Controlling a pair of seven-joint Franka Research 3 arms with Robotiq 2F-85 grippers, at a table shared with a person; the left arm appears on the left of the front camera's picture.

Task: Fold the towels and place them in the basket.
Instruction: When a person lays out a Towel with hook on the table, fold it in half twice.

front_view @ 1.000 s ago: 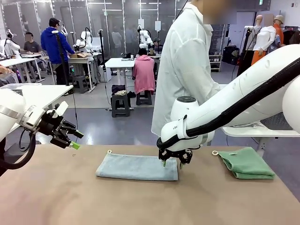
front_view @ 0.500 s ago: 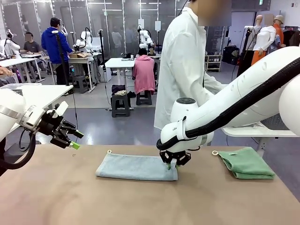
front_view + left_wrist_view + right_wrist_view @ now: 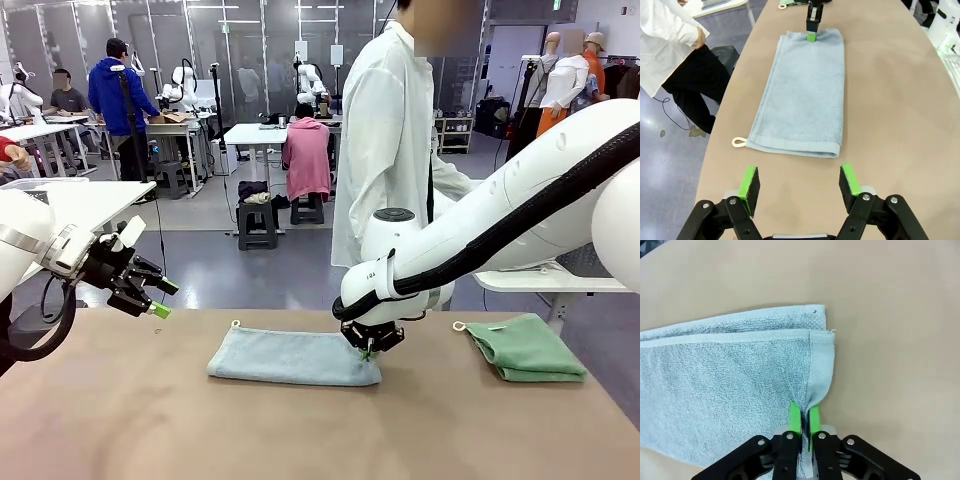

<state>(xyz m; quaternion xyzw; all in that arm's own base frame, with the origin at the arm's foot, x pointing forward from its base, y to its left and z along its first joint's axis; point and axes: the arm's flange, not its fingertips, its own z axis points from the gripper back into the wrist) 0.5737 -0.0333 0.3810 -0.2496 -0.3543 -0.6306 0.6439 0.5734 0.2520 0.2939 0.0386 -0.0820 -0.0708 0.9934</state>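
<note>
- Towel-wise, the grey-blue towel (image 3: 293, 356) lies folded into a long strip in the middle of the front view, flat on the tan table (image 3: 300, 430), with its little hanging loop (image 3: 234, 324) poking out at the strip's upper left corner.
- The right gripper (image 3: 366, 349) comes in from the right side of the frame and is clenched on the right end of that towel. In the right wrist view its green pads (image 3: 795, 416) are squeezed together at bottom centre with a bunched pinch of terry cloth between them, right by the hemmed edge.
- The left wrist view has the same pinch from the other end: the towel runs up the middle of the frame and the right gripper bites it at the top centre.
- The left gripper (image 3: 148, 297) hangs at the left edge of the front view, above the table's left end, well apart from the towel. Its jaws are spread wide with nothing in them; in its own wrist view the two green pads (image 3: 749, 183) sit at the bottom with bare table between, and the towel's near hem is just past them.
- The mint green towel (image 3: 525, 349) sits folded into a chunky wedge at the right of the front view, near the table's far edge, with its own loop on its left.
- A person in a white coat (image 3: 388, 140) stands behind the table, upper centre of the frame.
</note>
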